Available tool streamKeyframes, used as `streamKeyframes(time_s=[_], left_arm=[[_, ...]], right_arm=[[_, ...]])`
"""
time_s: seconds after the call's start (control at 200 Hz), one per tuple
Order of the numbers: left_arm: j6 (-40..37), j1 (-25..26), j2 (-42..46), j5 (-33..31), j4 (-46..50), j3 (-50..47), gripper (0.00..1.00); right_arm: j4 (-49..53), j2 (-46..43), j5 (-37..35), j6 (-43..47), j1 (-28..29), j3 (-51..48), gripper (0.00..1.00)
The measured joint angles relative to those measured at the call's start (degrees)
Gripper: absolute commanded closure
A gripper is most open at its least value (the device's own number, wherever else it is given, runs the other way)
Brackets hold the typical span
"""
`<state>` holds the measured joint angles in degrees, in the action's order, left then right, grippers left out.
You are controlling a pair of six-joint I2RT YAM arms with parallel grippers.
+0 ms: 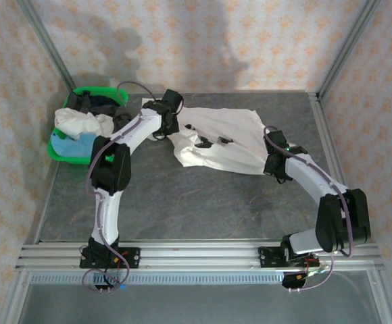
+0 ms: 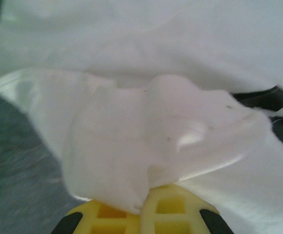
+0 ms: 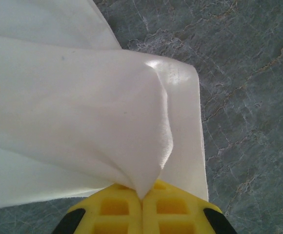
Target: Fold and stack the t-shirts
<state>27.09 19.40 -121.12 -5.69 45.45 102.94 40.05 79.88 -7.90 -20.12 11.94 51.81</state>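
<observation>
A white t-shirt (image 1: 226,138) with small black prints lies rumpled across the far middle of the grey table. My left gripper (image 1: 171,128) is at its left edge, and its yellow jaws are shut on a bunched fold of the white t-shirt (image 2: 146,146). At the shirt's right corner my right gripper (image 1: 275,164) pinches the hem, jaws shut on the white t-shirt (image 3: 107,126). More t-shirts (image 1: 81,125), white, light blue and dark, are heaped in the basket at the far left.
The green plastic basket (image 1: 59,152) sits at the table's far left corner, close to the left arm. Metal frame posts (image 1: 44,47) rise at both far corners. Bare grey tabletop (image 1: 209,202) lies between the shirt and the arm bases.
</observation>
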Motion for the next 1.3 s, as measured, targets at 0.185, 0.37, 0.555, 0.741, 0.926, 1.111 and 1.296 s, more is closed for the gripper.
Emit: streamKeyframes(time_s=[0.185,0.37,0.555,0.741,0.926,1.111,1.296], left_arm=[[3.3,-0.4,7.8,-4.9,3.5,-15.0,0.66],[5.4,-0.4,16.9,-8.1,6.8,-22.4,0.52],[7.4,6.3,26.1,-8.0,5.6,-27.3,0.49],[10.7,17.4,26.2,-5.4,3.9,-32.1,0.48],[14.0,28.0,28.1,-3.1,2.3,-39.5,0.47],[16.6,31.0,28.0,-1.9,-0.1,-44.9,0.5],[18.4,30.9,27.9,-3.2,-0.7,-46.2,1.0]], right_arm=[[0.5,-1.3,0.0,-0.2,0.0,-3.6,0.96],[1.0,-1.8,0.2,-0.5,0.0,-3.8,0.96],[1.1,-1.9,0.7,-0.8,0.0,-3.6,0.96],[1.1,-1.9,1.1,-0.9,0.0,-3.1,0.96],[1.1,-2.0,1.5,-0.9,0.0,-3.1,0.95],[1.1,-1.9,1.7,-0.9,0.0,-3.1,0.96],[1.1,-2.3,1.9,-0.9,0.0,-3.1,0.96]])
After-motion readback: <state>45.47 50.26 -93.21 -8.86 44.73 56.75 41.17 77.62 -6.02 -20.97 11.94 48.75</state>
